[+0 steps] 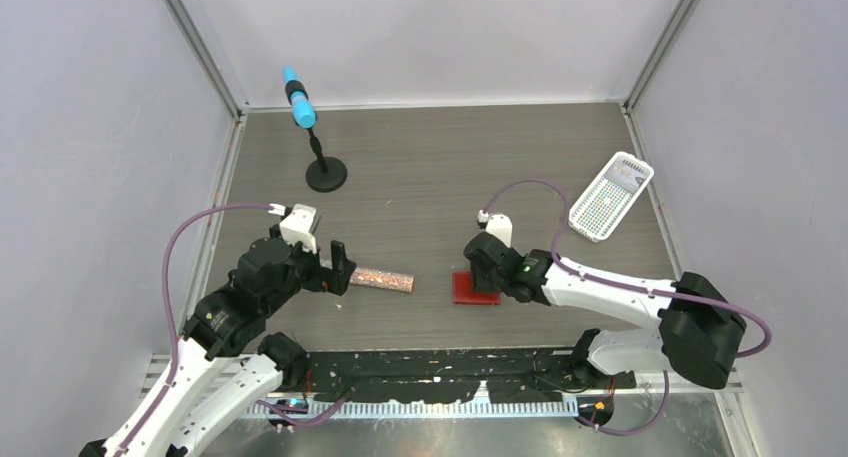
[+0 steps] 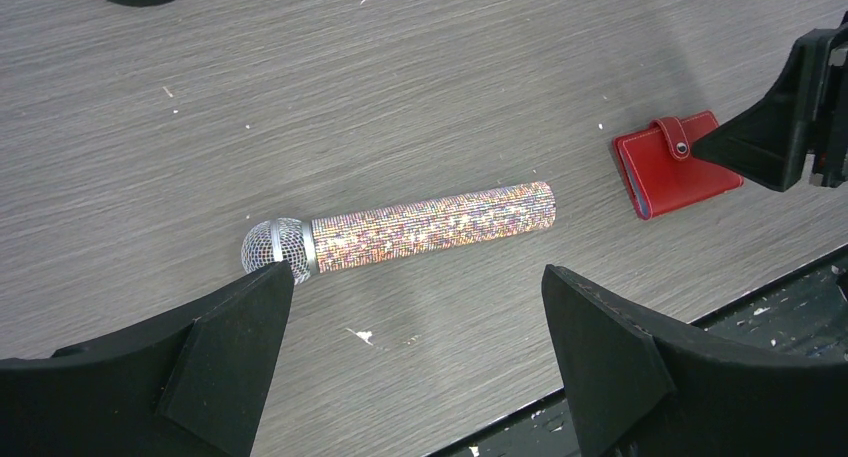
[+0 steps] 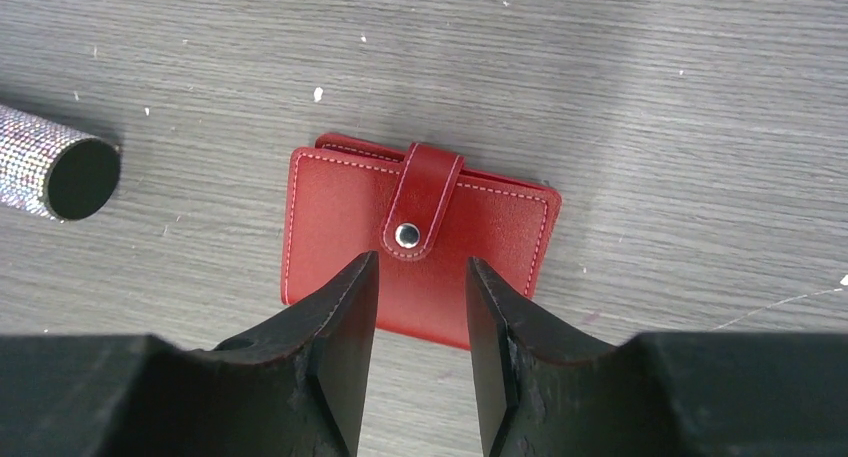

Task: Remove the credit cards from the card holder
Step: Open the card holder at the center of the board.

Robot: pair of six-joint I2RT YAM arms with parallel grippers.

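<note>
Right gripper (image 3: 420,269): we found its fingers a narrow gap apart, holding nothing, just over the card holder (image 3: 335,217).
Card holder: it lay flat and shut.
Strap (image 3: 425,192): it was snapped across the card holder's cover.
Left gripper (image 2: 420,297): it was spread wide and empty, well left of the card holder.
Glittery microphone (image 2: 430,227): it lay left of the card holder, apart from it.
Basket (image 1: 610,195): it sat far behind the card holder, rightward.
Stand (image 1: 318,157): it stood far behind the card holder, leftward.
</note>
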